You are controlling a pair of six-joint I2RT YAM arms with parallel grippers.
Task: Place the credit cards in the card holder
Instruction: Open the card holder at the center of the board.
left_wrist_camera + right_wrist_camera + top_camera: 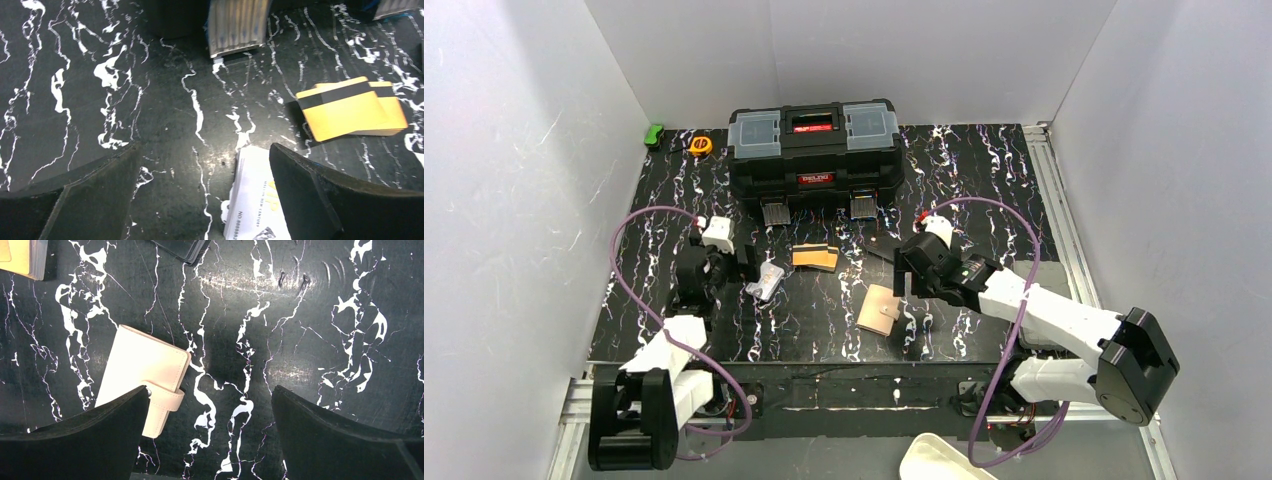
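The tan-gold credit cards (pixel 815 257), a small overlapping stack with a dark stripe, lie flat in front of the toolbox; they also show in the left wrist view (pixel 350 107). A stack of white printed cards (pixel 765 281) lies left of them, under my left gripper's right finger (pixel 257 200). The beige card holder (pixel 880 310) lies folded shut with its snap tab fastened (pixel 142 375). My left gripper (pixel 746 263) (pixel 205 147) is open and empty, low over the mat. My right gripper (pixel 903 277) (pixel 210 392) is open and empty, just right of the holder.
A big black toolbox (pixel 814 150) stands at the back, its metal latches (pixel 237 25) hanging forward. A thin dark stack (pixel 182 247) lies beyond the holder. A yellow tape measure (pixel 701 145) and a green item (pixel 655 134) sit at the back left. White walls enclose the black marbled mat.
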